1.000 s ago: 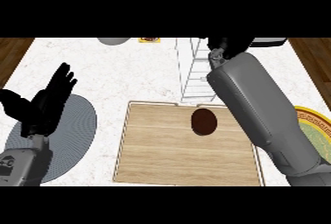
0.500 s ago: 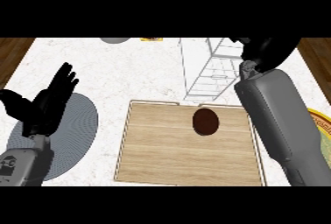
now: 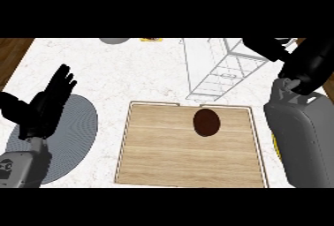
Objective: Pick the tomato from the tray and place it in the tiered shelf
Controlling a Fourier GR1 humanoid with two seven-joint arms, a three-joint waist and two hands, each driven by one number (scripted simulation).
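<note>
Your right hand point(image 3: 312, 66), fingers curled and holding nothing, hung right of the shelf point(image 3: 222, 68); the tomato point(image 3: 206, 122) lay on the tray point(image 3: 163, 154); your left hand point(image 3: 46, 108) rested open.

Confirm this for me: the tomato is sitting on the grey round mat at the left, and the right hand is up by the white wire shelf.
Not quite. The head view shows the tomato lying on the wooden tray, near its far edge, not on the grey round mat, which lies to the left of the tray. The rest holds: the right hand is up beside the white wire shelf.
</note>
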